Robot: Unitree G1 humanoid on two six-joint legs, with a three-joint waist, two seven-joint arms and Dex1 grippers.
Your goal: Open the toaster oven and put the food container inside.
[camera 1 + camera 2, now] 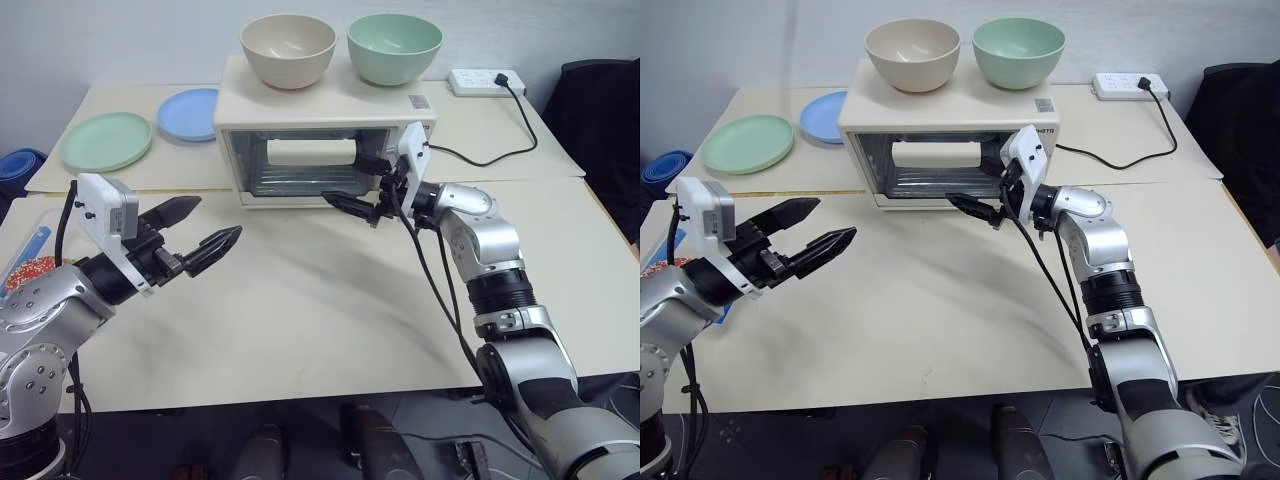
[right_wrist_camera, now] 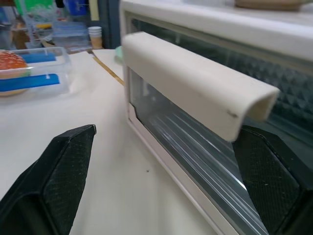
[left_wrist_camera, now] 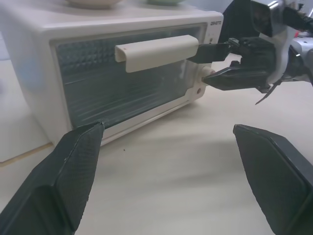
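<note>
Step in hand: opening the door of the toaster oven (image 1: 320, 140), judging from a door that is shut and a gripper parked at its handle.
Toaster oven: upper centre of the head views, on the table (image 1: 300, 300), glass door closed, white bar handle (image 1: 310, 152) across the upper part of the glass.
On top of the oven: beige bowl (image 1: 288, 50) and green bowl (image 1: 394, 47), side by side.
Right gripper (image 1: 365, 183): jaws spread wide, at the right end of the handle; one finger looks level with the bar, the other below it. Contact cannot be confirmed; in the right wrist view the bar end sits right at the tip of the right-hand finger, with clear space only towards the left-hand one.
Left gripper (image 1: 200, 230): jaws spread wide, nothing between them, raised over the table at left centre, well apart from the oven.
Food container (image 2: 32, 73): clear box with blue clips and a burger inside, on the table at the far left edge of the head views, beside the left arm; not yet picked up.
Doing it well: slide further along the bar so both fingers bracket it, close firmly, then pull outward and down along the door's hinge arc.
Risk: tugging hard may drag the light oven forward and upset the bowls.
Also present: green plate (image 1: 106, 140) and blue plate (image 1: 190, 113), upper left; power strip (image 1: 485, 81), upper right.
</note>
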